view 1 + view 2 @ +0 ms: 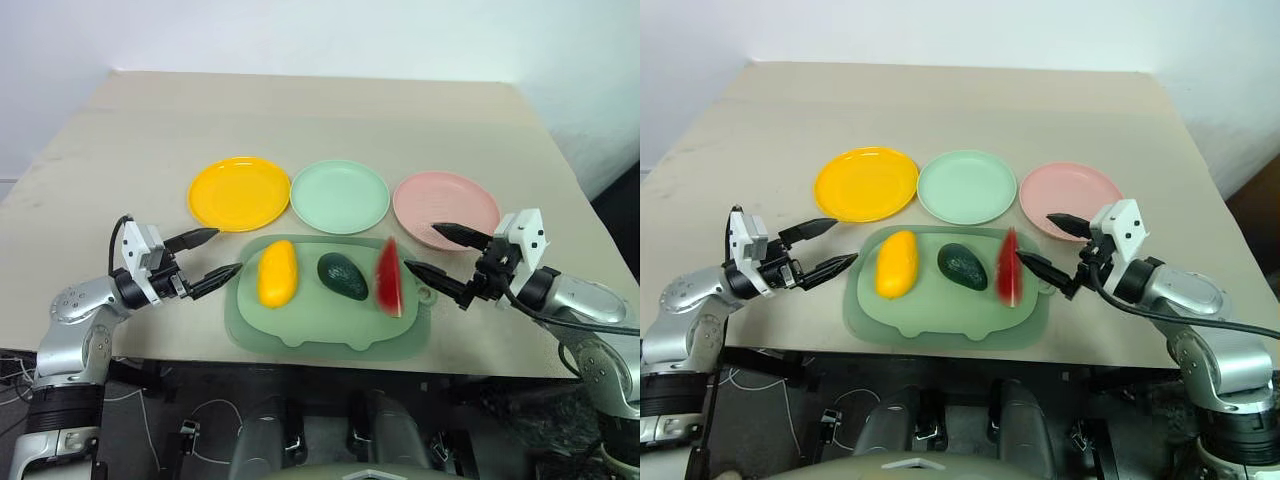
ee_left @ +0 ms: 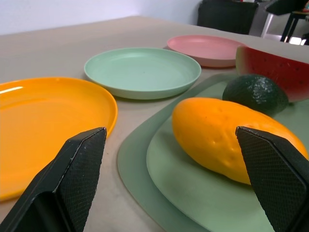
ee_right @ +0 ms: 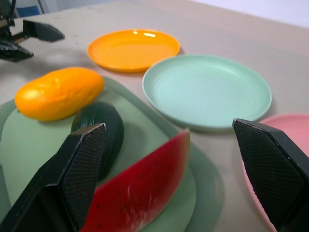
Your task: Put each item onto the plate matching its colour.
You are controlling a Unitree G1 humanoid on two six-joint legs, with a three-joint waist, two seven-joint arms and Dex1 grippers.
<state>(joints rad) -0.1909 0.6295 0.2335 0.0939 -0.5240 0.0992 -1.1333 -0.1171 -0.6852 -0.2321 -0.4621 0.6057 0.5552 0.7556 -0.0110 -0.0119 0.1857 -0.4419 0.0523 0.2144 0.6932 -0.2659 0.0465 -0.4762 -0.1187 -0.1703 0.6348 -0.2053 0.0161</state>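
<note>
— What's the surface?
— A beige table.
— What sits straight on it?
— Three plates in a row: a yellow plate on the left, a mint green plate in the middle, a pink plate on the right. Just in front of them lies a pale green mat.
</note>
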